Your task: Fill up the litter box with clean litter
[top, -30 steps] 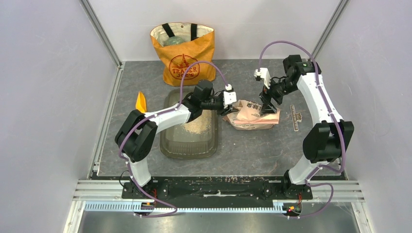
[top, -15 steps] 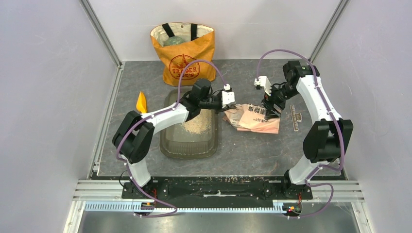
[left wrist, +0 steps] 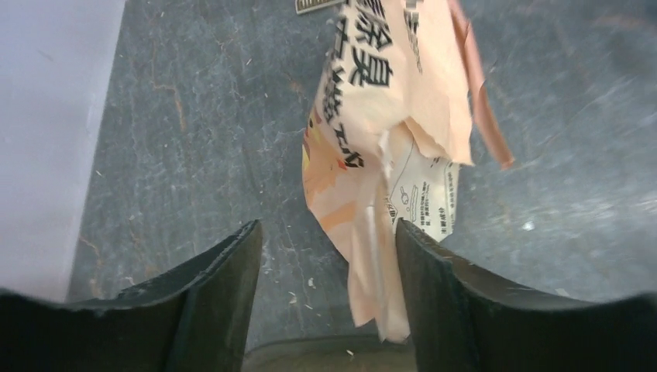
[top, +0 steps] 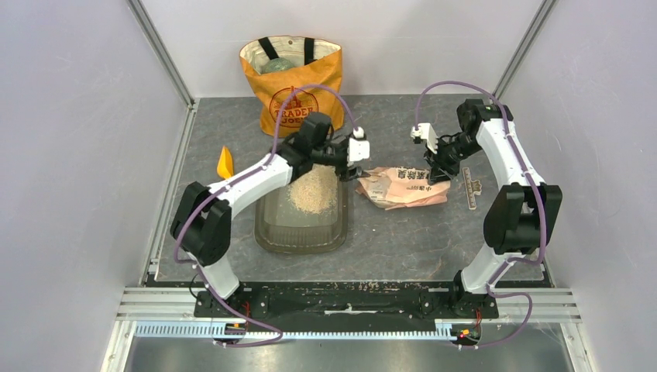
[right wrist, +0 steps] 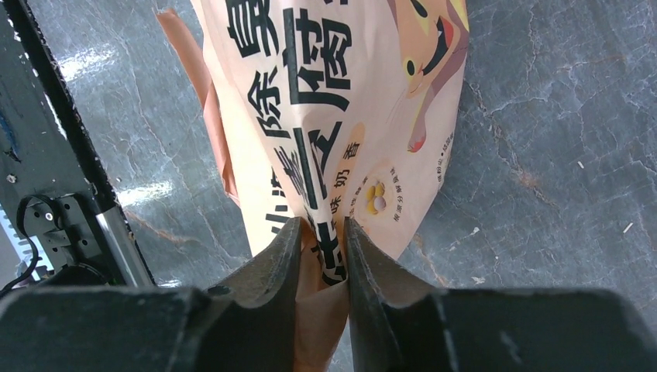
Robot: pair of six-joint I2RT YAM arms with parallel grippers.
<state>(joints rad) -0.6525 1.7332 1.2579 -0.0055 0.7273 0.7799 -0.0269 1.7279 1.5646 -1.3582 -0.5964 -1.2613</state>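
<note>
The litter box (top: 273, 226), a smoky grey tray, lies left of centre with a heap of pale clean litter (top: 313, 191) in its far half. Right of it the crinkled pink litter bag (top: 403, 187) is held up by a fold. My left gripper (top: 350, 172) hovers at the box's far right corner by the bag's left end. In the left wrist view the left gripper (left wrist: 329, 240) is open, and the bag's (left wrist: 387, 116) loose corner hangs by the right finger. My right gripper (right wrist: 323, 232) is shut on a fold of the bag (right wrist: 341, 93) at its right end (top: 436, 172).
An orange tote bag (top: 293, 81) stands at the back. An orange scoop (top: 225, 163) lies left of the box. A thin dark strip (top: 470, 188) lies right of the bag. Metal posts and grey walls close in both sides.
The bag is still held up, now by a fold. My left gripper let go and opened, drawing back. My right gripper moved to the bag's right end and closed on it.
</note>
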